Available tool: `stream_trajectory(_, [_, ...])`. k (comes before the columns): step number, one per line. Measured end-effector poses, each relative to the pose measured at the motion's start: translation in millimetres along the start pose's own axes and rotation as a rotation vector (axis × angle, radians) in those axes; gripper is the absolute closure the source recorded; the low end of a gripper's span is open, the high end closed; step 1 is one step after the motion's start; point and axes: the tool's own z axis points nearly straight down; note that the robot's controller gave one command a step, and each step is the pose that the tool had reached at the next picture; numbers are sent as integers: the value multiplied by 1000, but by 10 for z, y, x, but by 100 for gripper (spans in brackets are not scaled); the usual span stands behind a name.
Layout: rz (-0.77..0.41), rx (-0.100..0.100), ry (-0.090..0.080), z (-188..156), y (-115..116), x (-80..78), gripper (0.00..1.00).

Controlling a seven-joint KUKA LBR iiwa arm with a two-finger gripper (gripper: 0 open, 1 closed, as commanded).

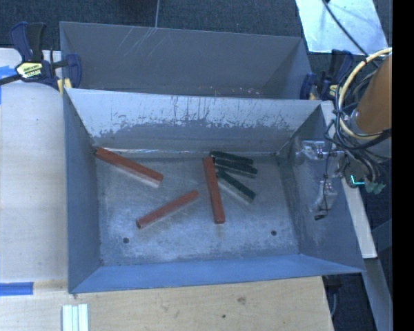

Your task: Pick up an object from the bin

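Gripper (321, 197) hung over the right sloped wall of the bin (83, 205); spread or pressed together, could not tell. Nearest things: dark bars (236, 173) heaped a little right of mid-floor, touching a brown stick (214, 189). Second stick (168, 209) lay mid-floor, third stick (127, 165) far left.

Three reddish-brown bars (168, 209) flat on bin (193, 250) floor, dark green bars (233, 164) heaped touching the rightmost one
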Motion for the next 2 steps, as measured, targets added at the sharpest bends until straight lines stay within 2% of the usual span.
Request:
stream_trajectory(1, [-3,1,-7,-38,5,-18,0])
stream_trajectory(2, [-6,2,-13,620,285,-464,0])
